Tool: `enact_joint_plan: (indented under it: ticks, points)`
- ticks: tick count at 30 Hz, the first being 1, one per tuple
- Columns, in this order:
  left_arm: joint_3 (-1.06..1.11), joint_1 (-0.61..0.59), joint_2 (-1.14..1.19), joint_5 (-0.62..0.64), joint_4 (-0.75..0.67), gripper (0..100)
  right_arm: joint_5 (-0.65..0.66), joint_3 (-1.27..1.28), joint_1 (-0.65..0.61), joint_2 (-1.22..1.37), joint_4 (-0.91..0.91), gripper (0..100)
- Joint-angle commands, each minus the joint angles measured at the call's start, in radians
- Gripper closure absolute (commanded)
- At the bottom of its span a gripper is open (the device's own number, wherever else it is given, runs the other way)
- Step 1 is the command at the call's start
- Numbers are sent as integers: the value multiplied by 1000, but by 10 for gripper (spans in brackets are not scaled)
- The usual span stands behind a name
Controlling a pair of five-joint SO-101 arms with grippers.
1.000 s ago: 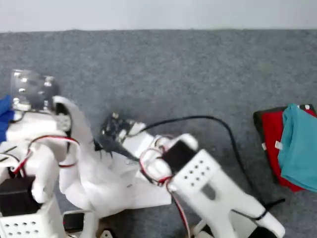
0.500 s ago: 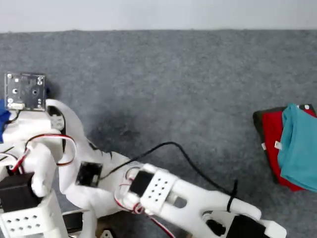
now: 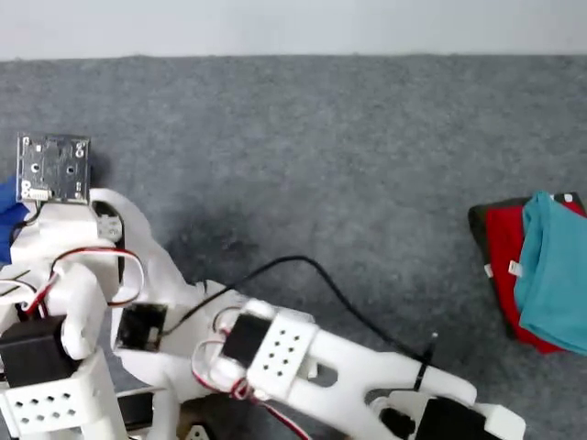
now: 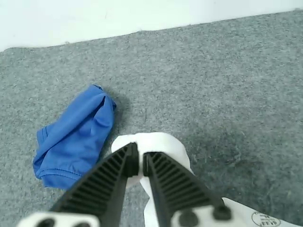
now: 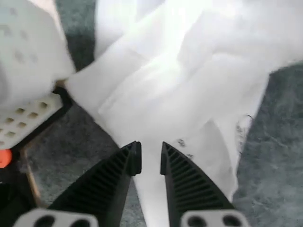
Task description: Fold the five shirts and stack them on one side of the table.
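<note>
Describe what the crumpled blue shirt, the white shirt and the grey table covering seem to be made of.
Crumpled blue shirt: soft matte knit, probably cotton; it slumps in folds, stitched hem. White shirt: thin matte cloth, creased. Grey table covering: fuzzy, felt-like or short-pile carpet.

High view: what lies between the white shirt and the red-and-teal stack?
Bare grey mat, crossed by a black cable; the high view shows it.
</note>
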Motion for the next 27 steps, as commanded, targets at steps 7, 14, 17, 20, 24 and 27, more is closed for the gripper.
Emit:
enact_joint_plan:
  ticks: [7, 14, 17, 20, 24, 27]
  points:
    - [-7, -6, -9, -11, -12, 986, 6, -66, -62, 117, -96, 851]
    - [-5, -5, -9, -11, -12, 986, 6, -129, -64, 142, -102, 851]
    - [-5, -5, -9, -11, -12, 986, 5, -130, -70, 174, -102, 851]
    - [-5, -5, -9, -11, -12, 986, 5, -130, -107, 196, -102, 850]
    - [-5, -5, -9, -11, -12, 986, 5, -132, -143, 205, -104, 848]
    - [-5, -5, -9, -11, -12, 986, 5, -140, -140, 206, -104, 848]
